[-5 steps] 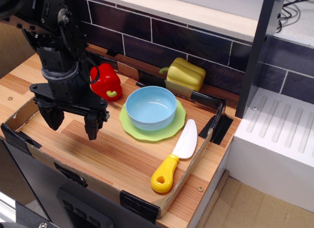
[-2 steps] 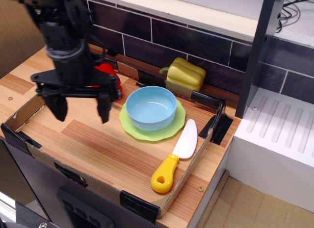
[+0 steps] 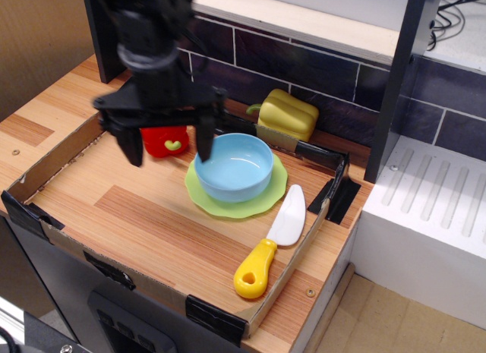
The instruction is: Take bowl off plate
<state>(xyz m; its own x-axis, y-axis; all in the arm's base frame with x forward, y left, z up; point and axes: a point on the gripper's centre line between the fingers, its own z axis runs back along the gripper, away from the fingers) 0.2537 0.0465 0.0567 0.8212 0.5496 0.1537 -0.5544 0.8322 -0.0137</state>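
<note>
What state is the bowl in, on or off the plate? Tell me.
On. The bowl sits upright and empty in the middle of the plate; the open gripper hangs just left of it, not touching.

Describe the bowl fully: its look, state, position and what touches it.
The bowl is round, light blue, glossy, plastic-looking, upright and empty. It sits centred on the green plate, whose scalloped rim shows around its front and right. The open gripper hangs at its left edge; one dark finger overlaps the rim in this view, but contact cannot be judged. A red pepper lies behind-left, a knife to the front-right, both apart.
</note>
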